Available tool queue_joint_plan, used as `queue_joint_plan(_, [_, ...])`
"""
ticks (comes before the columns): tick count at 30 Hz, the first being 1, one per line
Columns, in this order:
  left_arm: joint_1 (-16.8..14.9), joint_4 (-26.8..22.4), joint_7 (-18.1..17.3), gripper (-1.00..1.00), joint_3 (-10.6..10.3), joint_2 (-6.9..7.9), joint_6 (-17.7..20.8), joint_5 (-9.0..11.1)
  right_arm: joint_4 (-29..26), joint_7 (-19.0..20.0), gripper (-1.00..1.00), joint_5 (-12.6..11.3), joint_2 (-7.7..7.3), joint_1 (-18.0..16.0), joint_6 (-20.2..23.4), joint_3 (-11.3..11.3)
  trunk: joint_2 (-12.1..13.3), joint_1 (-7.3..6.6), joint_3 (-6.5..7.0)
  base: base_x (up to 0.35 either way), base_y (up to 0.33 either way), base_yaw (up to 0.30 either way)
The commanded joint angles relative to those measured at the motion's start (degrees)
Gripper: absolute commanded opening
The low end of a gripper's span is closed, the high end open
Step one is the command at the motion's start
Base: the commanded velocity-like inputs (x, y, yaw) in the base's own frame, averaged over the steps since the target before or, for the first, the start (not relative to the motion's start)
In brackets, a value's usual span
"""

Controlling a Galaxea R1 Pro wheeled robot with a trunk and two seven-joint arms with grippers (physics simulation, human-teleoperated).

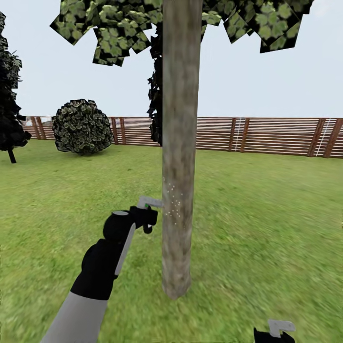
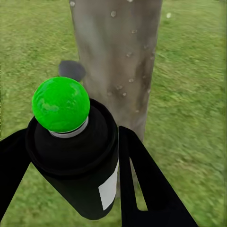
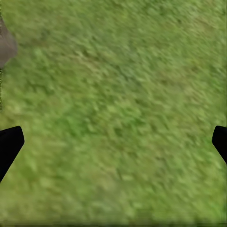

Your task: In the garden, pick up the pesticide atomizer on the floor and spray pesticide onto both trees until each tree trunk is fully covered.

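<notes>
A pale mottled tree trunk [image 1: 179, 157] rises from the lawn in the middle of the head view, under a flat-leaved crown [image 1: 119, 26]. My left gripper [image 1: 143, 220] is shut on the pesticide atomizer [image 2: 78, 156], a black bottle with a white label and a green dot [image 2: 60, 104] on top. The gripper's grey bracket almost touches the trunk's left side. Small pale droplets [image 1: 172, 205] speckle the bark there, and the trunk [image 2: 118, 56] stands close ahead in the left wrist view. My right gripper [image 3: 113, 142] hangs open over bare grass at the lower right [image 1: 274, 333].
A brown slatted fence [image 1: 267, 136] closes the lawn at the back. A round bush [image 1: 82, 126] stands at the back left and a dark conifer [image 1: 9, 95] at the far left edge. Open grass [image 1: 267, 214] spreads to the right of the trunk.
</notes>
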Motion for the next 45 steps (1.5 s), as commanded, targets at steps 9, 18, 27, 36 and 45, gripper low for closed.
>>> queue_joint_plan(9, [-0.1, -1.2, -0.6, -1.00, -0.4, -0.03, 0.5, -0.6, 0.2, 0.1, 1.00, -0.5, 0.18, 0.1, -0.4, 0.5, -0.1, 0.00, -0.11, -0.112, 0.009, 0.000])
queue_joint_plan(18, [-12.6, 8.7, -0.4, -1.00, -0.1, -0.03, 1.9, 0.8, 0.2, 0.1, 1.00, -0.5, 0.19, 1.0, -0.4, 0.5, -0.1, 0.00, -0.11, -0.004, 0.000, 0.000])
queue_joint_plan(27, [-29.9, 19.9, -0.4, -1.00, 2.8, -0.03, 2.0, 13.1, 0.2, 0.1, 1.00, -0.6, 0.19, 1.1, -0.4, 0.5, -0.1, 0.00, -0.11, 0.000, 0.000, 0.000])
queue_joint_plan(36, [-34.7, 15.5, -0.7, -1.00, 3.0, -0.03, 2.2, 13.7, 0.2, 0.1, 1.00, -0.6, 0.19, 1.2, -0.4, 0.5, -0.1, 0.00, -0.11, -0.046, 0.012, 0.000])
queue_joint_plan(45, [-48.0, 27.9, -0.6, -1.00, 3.1, -0.03, 2.2, 23.4, 0.2, 0.1, 1.00, -0.6, 0.14, 1.2, -0.4, 0.5, -0.1, 0.00, -0.11, -0.006, 0.001, 0.000])
